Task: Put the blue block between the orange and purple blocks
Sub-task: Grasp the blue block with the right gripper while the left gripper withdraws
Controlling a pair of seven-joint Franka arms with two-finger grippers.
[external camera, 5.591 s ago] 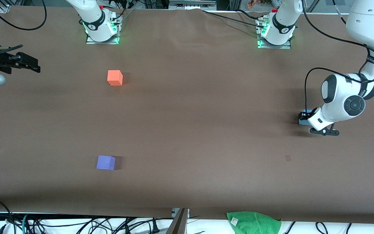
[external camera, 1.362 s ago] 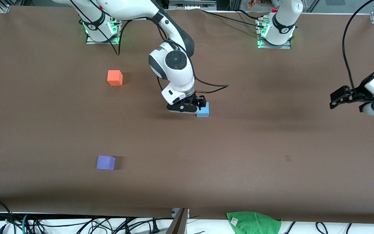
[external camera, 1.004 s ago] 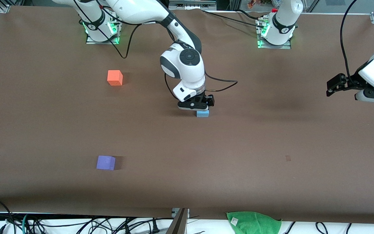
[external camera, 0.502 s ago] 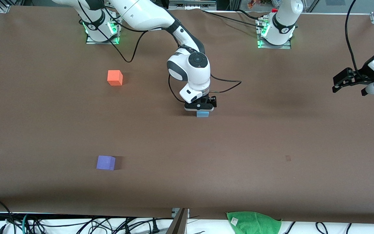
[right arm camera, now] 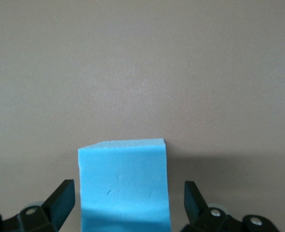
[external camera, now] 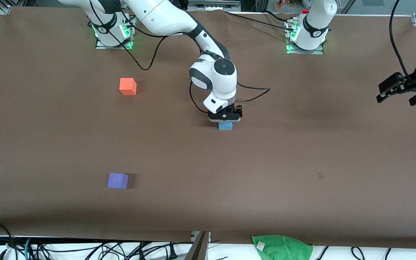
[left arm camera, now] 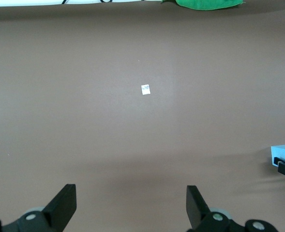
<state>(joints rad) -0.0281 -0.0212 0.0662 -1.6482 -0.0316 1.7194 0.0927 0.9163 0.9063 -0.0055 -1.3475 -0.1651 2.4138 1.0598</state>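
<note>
**Right gripper parked over the blue cube, nothing grabbed**

Fingers (right arm camera: 60, 198) on the right gripper (external camera: 224, 118) are spread wide, one on each side of the blue block (external camera: 225, 126) with visible gaps, so no grip. That block sits on the table (external camera: 302, 151) mid-table, well apart from the orange block (external camera: 128, 86) and the purple block (external camera: 117, 180), which is nearer the front camera. Left gripper (external camera: 399, 87) hangs over its own end of the table, jaws apart too and holding nothing.
</note>
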